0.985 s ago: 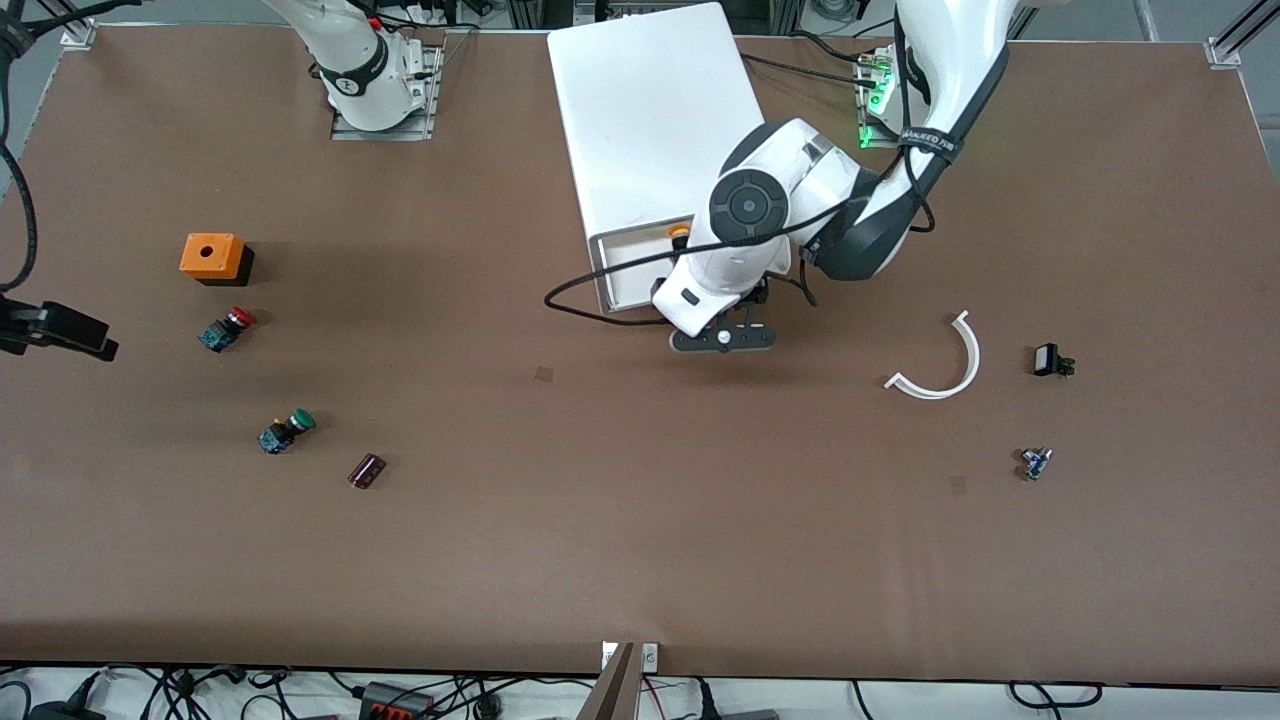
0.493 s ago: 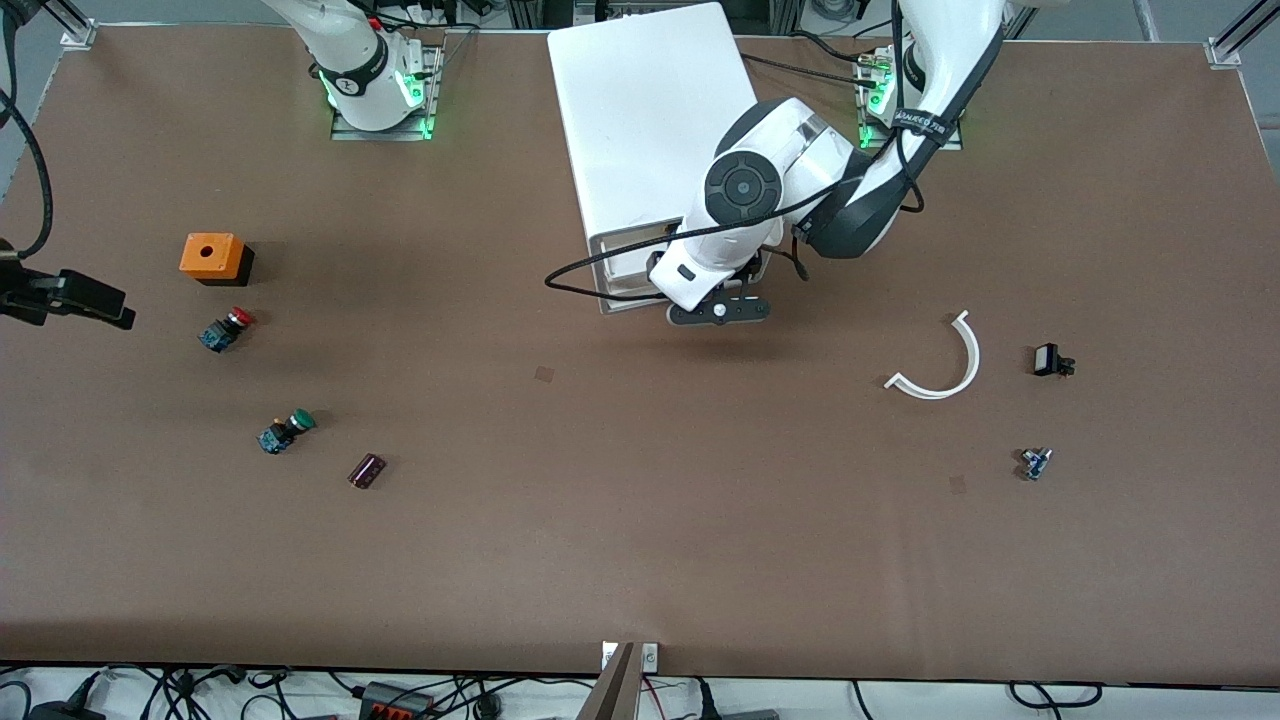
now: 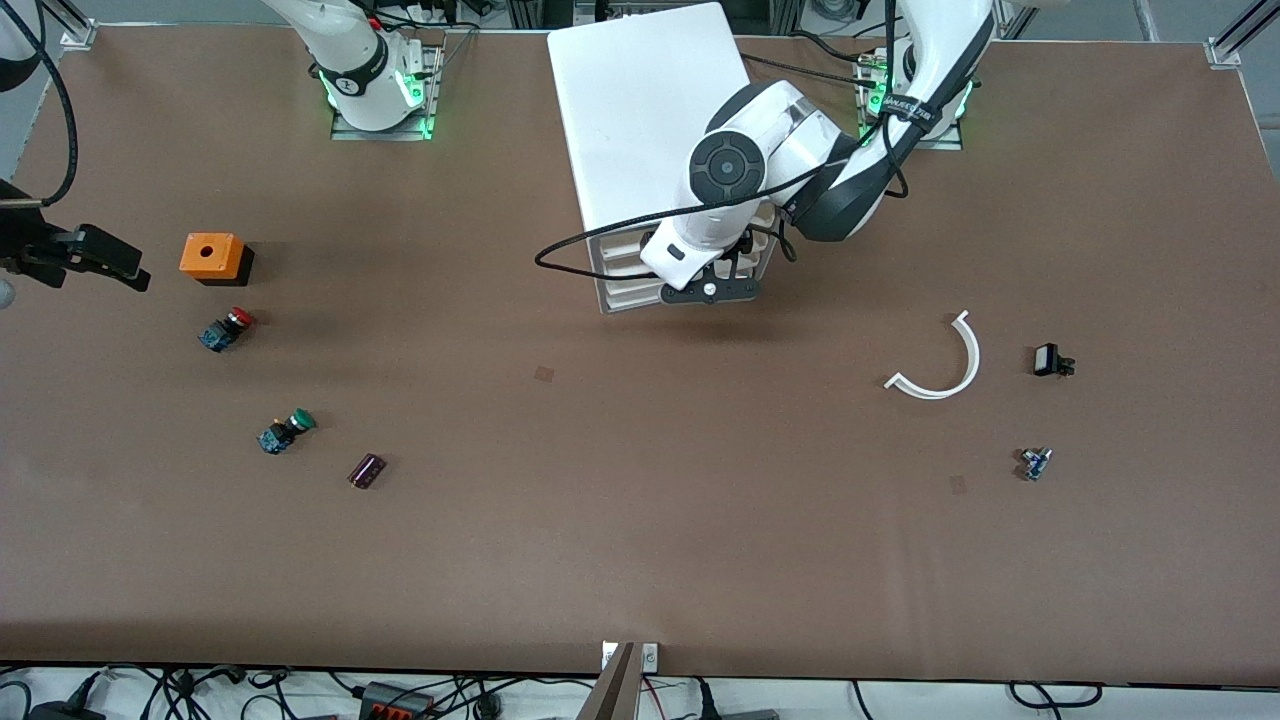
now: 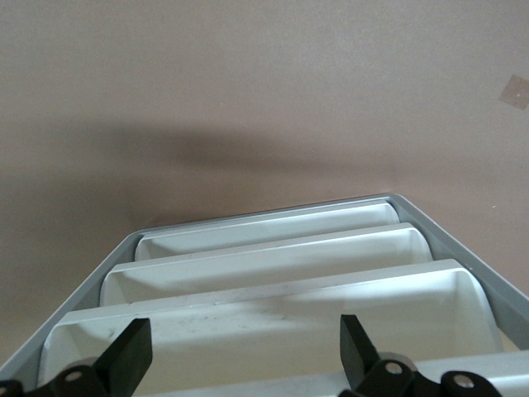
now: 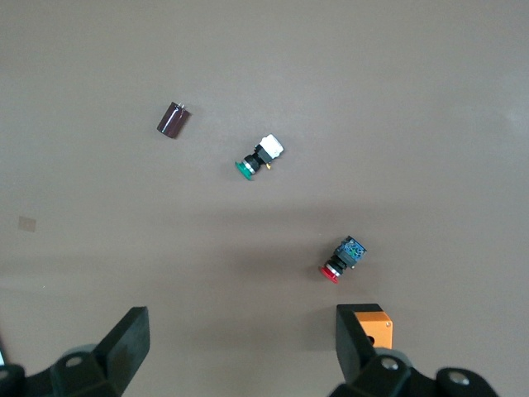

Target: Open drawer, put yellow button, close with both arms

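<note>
Drawer push-in, my left gripper (image 3: 708,291) at the cabinet (image 3: 650,110) front.
Fingers spread, pinching nothing, on the top drawer (image 4: 273,327); it looks light, stiff and free-sliding, so push flat on its front lip. Yellow button not visible, presumably inside. Left wrist view shows the drawer fronts; front view partly hides them. Right gripper (image 5: 240,356) spread, waiting over the orange box (image 3: 212,257).

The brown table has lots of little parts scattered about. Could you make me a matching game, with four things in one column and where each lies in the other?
Things:
1. orange box with a hole on top
2. green-capped push button
3. curved white plastic strip
4. left arm's black two-finger hand

Places:
A. toward the left arm's end of the table
B. at the white cabinet's drawer fronts
C. beside the dark maroon cylinder
D. beside the red-capped push button

Pairs: 1-D, 2-C, 3-A, 4-B
</note>
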`<state>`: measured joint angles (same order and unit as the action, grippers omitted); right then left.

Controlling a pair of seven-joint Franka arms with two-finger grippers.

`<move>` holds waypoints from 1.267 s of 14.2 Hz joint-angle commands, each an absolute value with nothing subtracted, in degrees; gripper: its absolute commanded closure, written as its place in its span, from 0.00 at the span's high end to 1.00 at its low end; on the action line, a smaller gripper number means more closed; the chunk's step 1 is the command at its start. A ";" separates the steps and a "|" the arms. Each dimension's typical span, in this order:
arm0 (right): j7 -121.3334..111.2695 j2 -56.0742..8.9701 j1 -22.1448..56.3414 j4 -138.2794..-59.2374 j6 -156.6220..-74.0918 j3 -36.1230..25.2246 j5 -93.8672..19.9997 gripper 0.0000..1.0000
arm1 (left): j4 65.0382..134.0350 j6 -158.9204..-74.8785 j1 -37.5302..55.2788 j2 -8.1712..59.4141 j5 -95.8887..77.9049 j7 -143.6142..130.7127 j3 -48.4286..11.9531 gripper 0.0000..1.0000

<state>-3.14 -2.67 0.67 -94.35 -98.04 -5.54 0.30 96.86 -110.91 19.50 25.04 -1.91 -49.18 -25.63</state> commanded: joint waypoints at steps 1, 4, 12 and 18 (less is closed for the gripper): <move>-3.60 -2.28 1.05 -94.67 -99.14 -5.19 1.14 1.00 | 99.58 -111.45 18.63 22.85 -2.90 -49.57 -26.54 1.00; -3.34 -2.64 1.58 -94.31 -98.18 -5.27 0.97 1.00 | 99.41 -111.27 18.72 22.76 -2.90 -49.57 -26.46 1.00; -3.60 -2.72 1.58 -94.39 -98.00 -5.36 0.79 1.00 | 93.53 -107.24 10.04 22.06 6.32 -38.10 -25.93 1.00; -2.90 -3.16 1.49 -94.57 -98.00 -5.36 0.79 1.00 | 82.46 -94.51 -3.93 21.88 6.59 -13.92 -25.84 1.00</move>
<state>-3.10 -3.47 1.44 -94.36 -98.33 -5.37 0.30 86.77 -99.61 -0.67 22.11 5.57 -20.67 -25.22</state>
